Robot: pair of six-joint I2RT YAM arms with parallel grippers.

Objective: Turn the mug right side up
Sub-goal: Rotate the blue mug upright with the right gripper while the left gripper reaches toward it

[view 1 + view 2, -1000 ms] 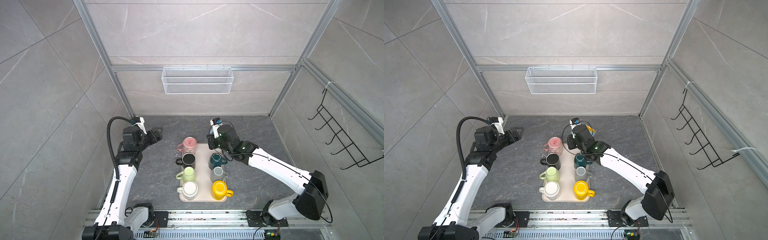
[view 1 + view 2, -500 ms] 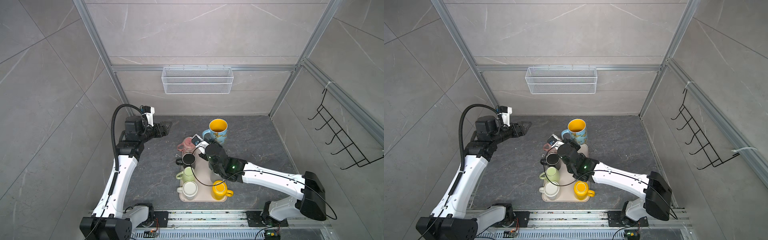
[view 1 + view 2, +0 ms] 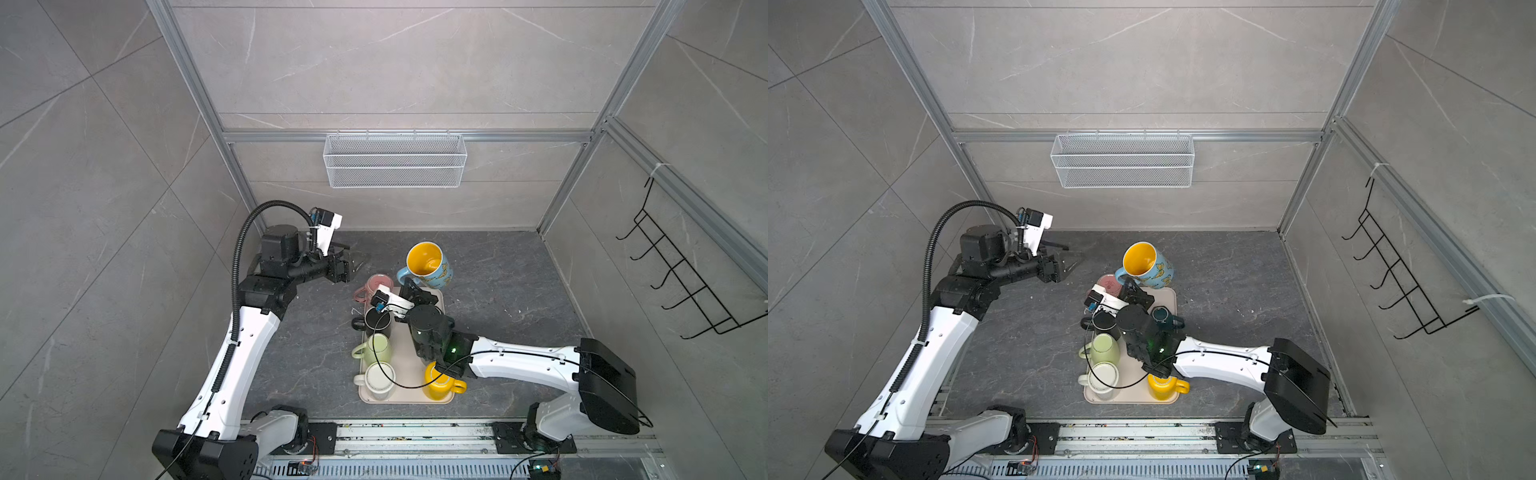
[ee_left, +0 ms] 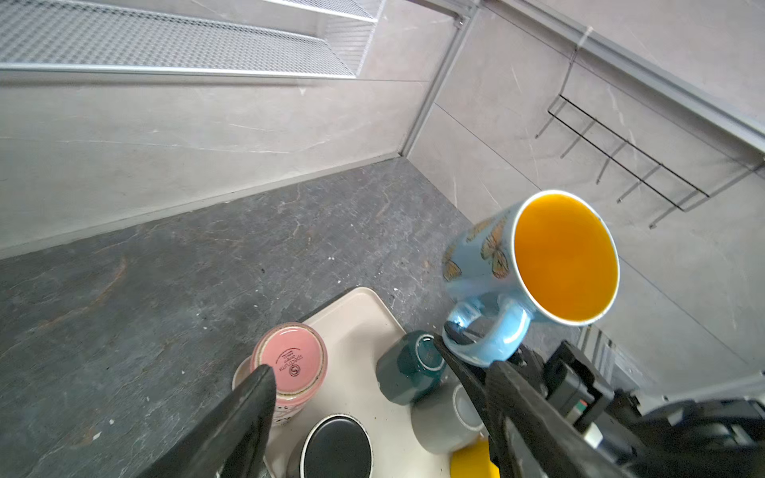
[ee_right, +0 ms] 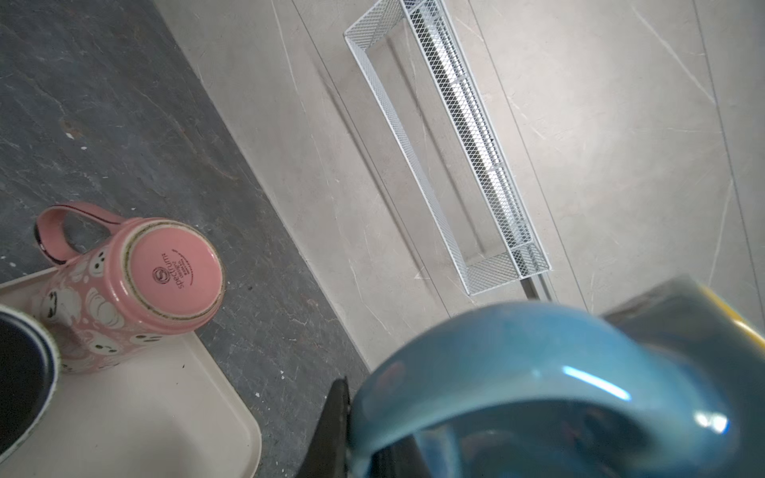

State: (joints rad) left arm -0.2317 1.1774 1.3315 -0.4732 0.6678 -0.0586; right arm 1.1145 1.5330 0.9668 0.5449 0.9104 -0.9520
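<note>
The mug (image 3: 428, 266) (image 3: 1146, 266) is light blue with butterflies and a yellow inside. It hangs in the air past the far end of the beige tray (image 3: 409, 374), tilted, mouth facing up. My right gripper (image 3: 409, 286) (image 3: 1130, 287) is shut on its handle (image 4: 492, 335) from below; in the right wrist view the handle (image 5: 517, 372) fills the frame beside one finger (image 5: 335, 418). My left gripper (image 3: 351, 264) (image 4: 381, 368) stands open and empty, above the counter to the left of the mug.
On the tray stand upside-down mugs: pink (image 3: 374, 286), black (image 3: 378, 322), green (image 3: 376, 349), white (image 3: 378, 376), yellow (image 3: 438, 380), teal (image 3: 1163, 316), grey (image 4: 443, 418). My right forearm lies over the tray. A wire basket (image 3: 395, 166) and a hook rack (image 3: 685, 282) hang on the walls.
My right gripper has lifted the blue mug off the tray's far end and turned its mouth upward; its forearm swung over the tray. The left gripper rose and moved slightly right.
</note>
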